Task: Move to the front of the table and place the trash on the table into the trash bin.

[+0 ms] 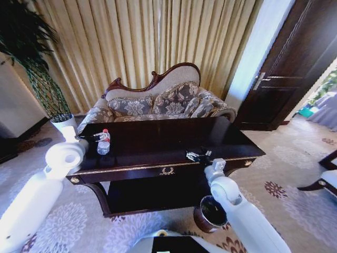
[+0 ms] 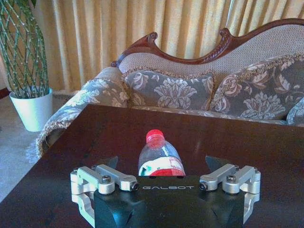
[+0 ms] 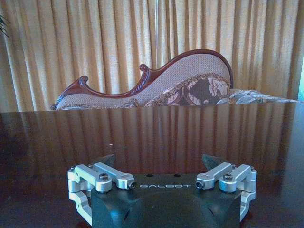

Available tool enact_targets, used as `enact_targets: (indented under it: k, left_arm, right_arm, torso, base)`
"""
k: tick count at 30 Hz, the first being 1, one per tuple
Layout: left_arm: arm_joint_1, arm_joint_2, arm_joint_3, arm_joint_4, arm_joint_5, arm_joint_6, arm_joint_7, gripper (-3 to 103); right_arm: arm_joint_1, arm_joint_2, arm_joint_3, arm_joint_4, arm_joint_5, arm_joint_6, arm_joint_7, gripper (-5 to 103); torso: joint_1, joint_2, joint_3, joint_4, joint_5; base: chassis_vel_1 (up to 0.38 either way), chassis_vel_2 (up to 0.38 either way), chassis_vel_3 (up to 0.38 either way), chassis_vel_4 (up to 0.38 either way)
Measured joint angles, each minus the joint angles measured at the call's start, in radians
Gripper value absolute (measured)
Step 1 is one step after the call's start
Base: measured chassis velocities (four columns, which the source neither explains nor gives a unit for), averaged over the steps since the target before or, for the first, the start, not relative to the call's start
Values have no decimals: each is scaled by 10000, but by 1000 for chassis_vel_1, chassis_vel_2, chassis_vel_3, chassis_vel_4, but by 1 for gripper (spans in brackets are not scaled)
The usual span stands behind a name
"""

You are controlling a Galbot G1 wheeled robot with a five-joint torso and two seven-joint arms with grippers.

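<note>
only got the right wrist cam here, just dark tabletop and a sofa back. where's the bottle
Observer: The bottle stands upright on the table toward its left end, just ahead of the open fingers of the left claw.
Operator: ok and where's my right claw sitting
Observer: The right claw is over the table's front edge, right of the gold emblem, open with nothing between its fingers.
Operator: bin anywhere near
Observer: The trash bin stands on the carpet below that front edge, beside the right arm.
</note>
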State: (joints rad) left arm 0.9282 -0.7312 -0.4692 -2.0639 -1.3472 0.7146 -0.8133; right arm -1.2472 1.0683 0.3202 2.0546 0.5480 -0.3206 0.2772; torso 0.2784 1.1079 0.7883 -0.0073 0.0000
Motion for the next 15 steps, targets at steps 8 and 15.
enact_targets:
  k: [8,15]
  left_arm:
    - [244,-89,-117,97,-156,-6,-238,100]
    - [282,-107,-169,312,-262,-10,-233,100]
  right_arm:
    - [44,85,-89,-96,11,8,0,100]
    - [79,90,-109,-131,41,13,-3,100]
  torso:
    - [0,1,-1,1,-2]
    - [-1,1,-1,2,-2]
  base:
    - [0,0,0,0]
    - [0,0,0,0]
